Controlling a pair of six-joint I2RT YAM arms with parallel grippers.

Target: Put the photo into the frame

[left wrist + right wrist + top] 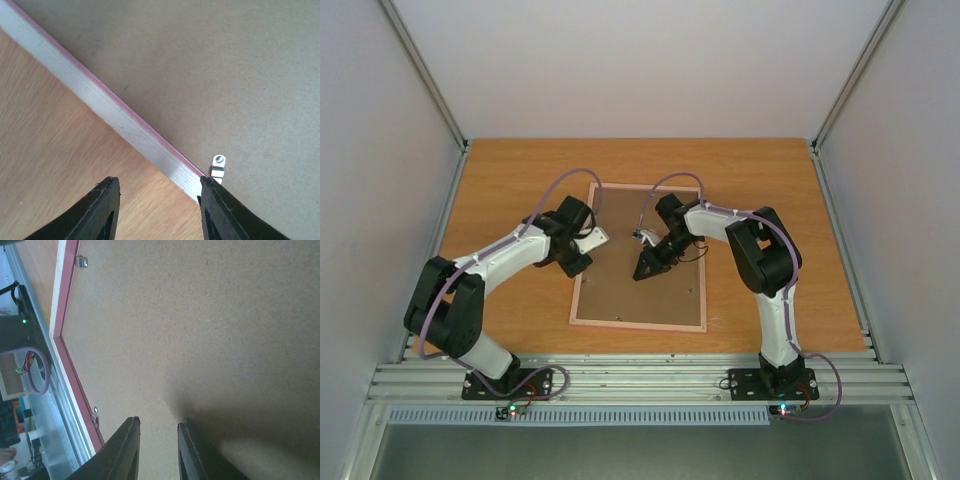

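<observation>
**Q:** Legend for the fig., pls. Where was the frame (638,325)?

**A:** It lay flat on the wooden table (520,170), back side up, approx. mid-table btwn the two arms. Its near short rail was close to the table's near edge. A narrow pink rim ran round all four sides, and a brown backing board (640,300) filled the opening.

**Q:** And the photo?

**A:** Couldn't tell. The board hid whatever lay under it.

**Q:** State of the L gripper (160,182)?

**A:** It was at the frame's left rail, low over it, w/ fingers partly open and nothing grasped. In the wrist view the pale rail w/ its pink inner edge ran diagonally and ended btwn the two black fingers. One fingertip was at the rail's inner edge, just beside a small metal clip (218,165) on the board. Contact w/ the rail couldn't be determined.

**Q:** And the R gripper (159,421)?

**A:** It was over the board's middle, angled down and toward the L arm. Its fingers were a narrow gap apart w/ nothing btwn them, and a shadow fell on the board directly ahead. Whether the tips touched the board couldn't be told. A second clip (95,415) showed at the rim in that wrist view.
</observation>
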